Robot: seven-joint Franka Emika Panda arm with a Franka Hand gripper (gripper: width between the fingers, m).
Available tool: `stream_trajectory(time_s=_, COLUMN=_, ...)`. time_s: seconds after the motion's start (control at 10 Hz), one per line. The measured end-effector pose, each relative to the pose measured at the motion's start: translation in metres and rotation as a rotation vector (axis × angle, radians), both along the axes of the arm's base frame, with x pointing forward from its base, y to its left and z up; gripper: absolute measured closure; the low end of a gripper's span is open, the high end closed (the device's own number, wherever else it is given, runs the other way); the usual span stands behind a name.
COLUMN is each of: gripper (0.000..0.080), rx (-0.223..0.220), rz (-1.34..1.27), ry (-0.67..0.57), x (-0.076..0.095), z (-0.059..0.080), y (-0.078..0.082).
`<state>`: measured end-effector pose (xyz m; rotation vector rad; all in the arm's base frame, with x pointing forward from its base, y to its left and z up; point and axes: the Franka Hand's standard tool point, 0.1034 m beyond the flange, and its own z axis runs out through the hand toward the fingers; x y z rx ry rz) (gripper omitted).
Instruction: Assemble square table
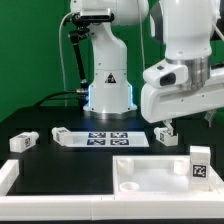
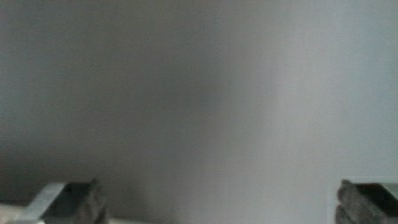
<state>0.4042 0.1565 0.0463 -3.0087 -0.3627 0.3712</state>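
The square table top [image 1: 150, 175] lay at the near edge of the dark worktop [image 1: 60, 165], toward the exterior view's right, with a tagged leg [image 1: 200, 165] at its right side. A second leg [image 1: 22, 142] lay well apart at the left. The claw [image 1: 165, 131] hung just past the marker board's [image 1: 112, 138] right end, its fingers [image 2: 71, 205] spread wide apart.

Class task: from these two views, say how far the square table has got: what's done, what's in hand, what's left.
Done: little that shows. The top lies flat, and a tagged block stands at its corner; whether it is fitted I cannot tell. In hand: nothing. The hand is open and empty, just beyond the top. Left: three legs lie loose, away from the top.
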Motion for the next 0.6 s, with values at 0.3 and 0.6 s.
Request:
stream_trajectory(time_s=0.3, gripper=0.015, rx=-0.069, rz=0.009, ry=0.207, x=-0.028, z=-0.012, y=-0.002)
stream_trajectory(time_s=0.6, gripper=0.015, rx=-0.089, rz=0.017, ry=0.394, x=-0.029, z=-0.013, y=0.0)
